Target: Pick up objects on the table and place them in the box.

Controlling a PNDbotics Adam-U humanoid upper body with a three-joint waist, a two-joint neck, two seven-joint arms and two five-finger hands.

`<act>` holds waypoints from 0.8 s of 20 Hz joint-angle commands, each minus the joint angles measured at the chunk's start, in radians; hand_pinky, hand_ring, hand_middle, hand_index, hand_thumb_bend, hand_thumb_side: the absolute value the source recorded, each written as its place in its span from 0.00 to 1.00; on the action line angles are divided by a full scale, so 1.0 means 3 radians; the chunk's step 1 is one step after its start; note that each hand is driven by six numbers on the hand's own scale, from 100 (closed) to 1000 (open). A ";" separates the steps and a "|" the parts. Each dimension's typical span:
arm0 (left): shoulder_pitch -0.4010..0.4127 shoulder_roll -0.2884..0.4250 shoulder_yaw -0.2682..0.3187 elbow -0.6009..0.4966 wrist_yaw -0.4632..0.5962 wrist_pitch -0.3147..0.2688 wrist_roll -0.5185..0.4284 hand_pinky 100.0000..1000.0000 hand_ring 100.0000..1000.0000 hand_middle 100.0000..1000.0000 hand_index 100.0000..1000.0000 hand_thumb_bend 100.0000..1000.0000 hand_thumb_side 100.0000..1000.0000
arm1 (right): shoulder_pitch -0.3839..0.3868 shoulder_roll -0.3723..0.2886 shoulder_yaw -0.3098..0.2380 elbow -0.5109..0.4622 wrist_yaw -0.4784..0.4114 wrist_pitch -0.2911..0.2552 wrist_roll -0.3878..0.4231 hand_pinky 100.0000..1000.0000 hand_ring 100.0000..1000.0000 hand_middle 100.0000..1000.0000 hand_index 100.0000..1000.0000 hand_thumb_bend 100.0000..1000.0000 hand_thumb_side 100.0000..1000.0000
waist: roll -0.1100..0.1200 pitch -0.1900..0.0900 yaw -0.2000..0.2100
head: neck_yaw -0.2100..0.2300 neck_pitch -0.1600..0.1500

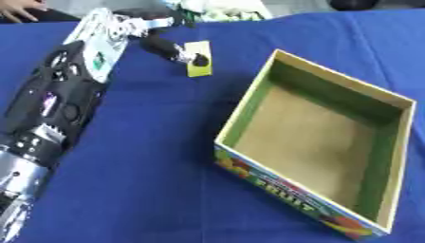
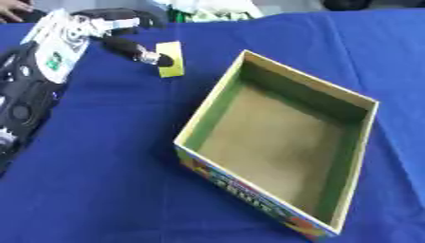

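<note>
A robot's left arm reaches across a blue table to a small yellow object beside an empty box.

Nearest the viewer, the open cardboard box (image 1: 390,156) sits on the blue tablecloth (image 1: 149,180), its printed side facing forward and nothing inside. The left arm (image 1: 50,109) runs up the left side of the view. Farther back, the left hand (image 2: 124,45) has its thumb pressed on the yellow object (image 1: 198,58), other fingers curled above, apparently pinching it just beyond the box's far left corner. Whether the object has left the cloth cannot be told. The right hand is out of sight. The grip looks to catch only one edge, so the object could twist free, or clip the box's left wall if carried low.
</note>
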 commanded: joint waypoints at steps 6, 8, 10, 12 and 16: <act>-0.0096 0.0111 0.0036 -0.0021 -0.0031 0.0035 -0.0025 0.90 0.98 1.00 0.98 0.62 0.79 | -0.0080 -0.0015 -0.0048 -0.0067 -0.0037 0.0016 -0.0009 0.58 0.74 0.62 0.81 0.00 1.00 | 0.0023 0.0010 -0.0055 | 0.0043 -0.0084; -0.0098 0.0115 0.0048 -0.0011 -0.0100 0.0043 0.0010 0.89 0.98 1.00 0.98 0.62 0.79 | -0.0091 -0.0006 -0.0047 -0.0067 -0.0040 0.0016 -0.0001 0.58 0.74 0.62 0.81 0.00 1.00 | 0.0033 0.0026 -0.0075 | 0.0054 -0.0100; -0.0095 0.0111 0.0062 0.0005 -0.0151 0.0048 0.0043 0.89 0.97 1.00 0.97 0.60 0.79 | -0.0098 0.0006 -0.0050 -0.0067 -0.0044 0.0019 0.0000 0.58 0.73 0.62 0.81 0.00 1.00 | 0.0039 0.0038 -0.0091 | 0.0061 -0.0110; -0.0091 0.0103 0.0076 0.0018 -0.0161 0.0041 0.0072 0.88 0.97 1.00 0.96 0.57 0.79 | -0.0100 0.0016 -0.0051 -0.0067 -0.0045 0.0022 0.0005 0.58 0.73 0.61 0.81 0.00 1.00 | 0.0044 0.0047 -0.0102 | 0.0068 -0.0119; -0.0084 0.0090 0.0088 0.0021 -0.0080 0.0019 0.0145 0.82 0.91 1.00 0.84 0.41 0.76 | -0.0093 0.0041 -0.0060 -0.0067 -0.0041 0.0048 0.0011 0.58 0.73 0.60 0.81 0.00 1.00 | 0.0048 0.0053 -0.0110 | 0.0076 -0.0112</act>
